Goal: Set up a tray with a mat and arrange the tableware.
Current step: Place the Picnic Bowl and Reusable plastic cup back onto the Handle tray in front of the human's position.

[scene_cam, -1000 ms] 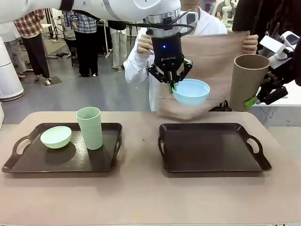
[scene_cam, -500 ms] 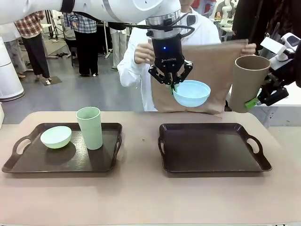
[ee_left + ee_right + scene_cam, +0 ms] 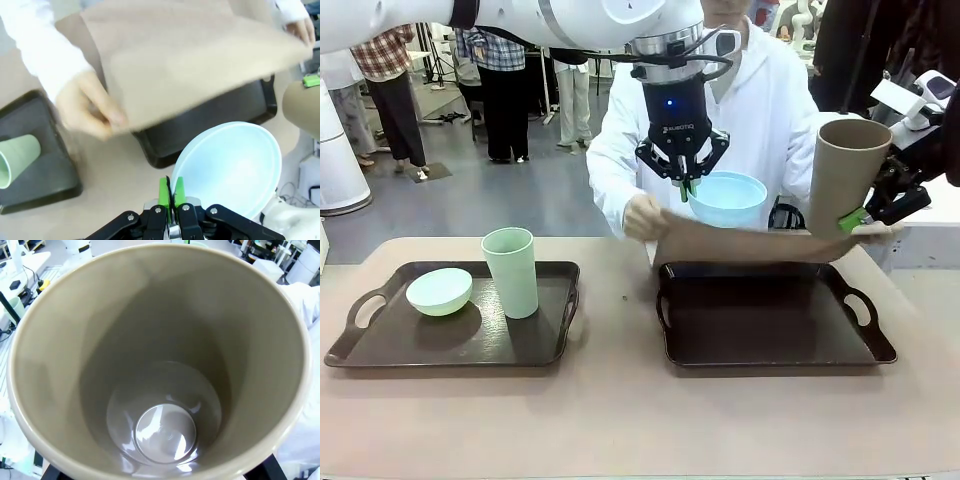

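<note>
Left pincer (image 3: 682,185) vertical, pinching blue bowl (image 3: 730,200), right pincer (image 3: 860,215) gripping tan tumbler (image 3: 845,170)

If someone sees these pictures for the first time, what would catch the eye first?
The robot's left hand holds a light blue bowl by its rim in the air, in front of a person. That person holds a beige mat just over the right tray, while the right hand grips a tan tumbler at the picture's right edge.

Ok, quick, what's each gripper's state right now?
Left gripper: shut on the light blue bowl, at its rim.
Right gripper: closed around the tan tumbler.
</note>
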`<act>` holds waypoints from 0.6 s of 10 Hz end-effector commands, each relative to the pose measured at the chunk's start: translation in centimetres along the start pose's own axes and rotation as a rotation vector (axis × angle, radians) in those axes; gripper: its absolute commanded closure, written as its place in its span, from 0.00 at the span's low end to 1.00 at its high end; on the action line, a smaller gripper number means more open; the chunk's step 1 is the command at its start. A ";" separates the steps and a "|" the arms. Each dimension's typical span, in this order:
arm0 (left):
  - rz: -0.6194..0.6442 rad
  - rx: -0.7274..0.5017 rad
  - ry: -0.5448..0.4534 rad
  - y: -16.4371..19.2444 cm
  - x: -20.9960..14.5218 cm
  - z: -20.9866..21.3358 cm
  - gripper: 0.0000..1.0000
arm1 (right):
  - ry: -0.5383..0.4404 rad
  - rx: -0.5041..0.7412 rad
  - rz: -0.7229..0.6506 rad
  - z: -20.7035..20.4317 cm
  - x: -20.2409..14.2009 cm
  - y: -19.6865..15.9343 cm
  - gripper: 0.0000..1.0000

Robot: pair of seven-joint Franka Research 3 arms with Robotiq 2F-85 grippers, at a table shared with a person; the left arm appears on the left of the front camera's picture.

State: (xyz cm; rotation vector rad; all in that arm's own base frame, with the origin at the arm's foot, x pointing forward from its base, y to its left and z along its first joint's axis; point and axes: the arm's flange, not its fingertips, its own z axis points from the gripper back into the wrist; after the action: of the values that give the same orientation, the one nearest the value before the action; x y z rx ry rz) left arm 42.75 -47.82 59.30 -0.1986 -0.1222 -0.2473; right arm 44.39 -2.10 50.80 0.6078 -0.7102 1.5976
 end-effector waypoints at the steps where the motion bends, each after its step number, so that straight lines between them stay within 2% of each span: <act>1: 0.003 0.005 -0.011 0.0 0.1 0.2 1.00 | 0.001 -0.006 0.015 0.1 -0.1 -0.3 1.00; 6: 0.003 0.005 -0.011 0.0 0.1 0.2 1.00 | 0.001 -0.006 0.015 0.1 -0.1 -0.3 1.00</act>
State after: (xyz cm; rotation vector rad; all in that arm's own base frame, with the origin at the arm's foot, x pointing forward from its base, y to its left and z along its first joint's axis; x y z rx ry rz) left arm 42.75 -47.83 59.30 -0.1983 -0.1225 -0.2477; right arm 44.39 -2.25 50.80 0.6077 -0.7122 1.5948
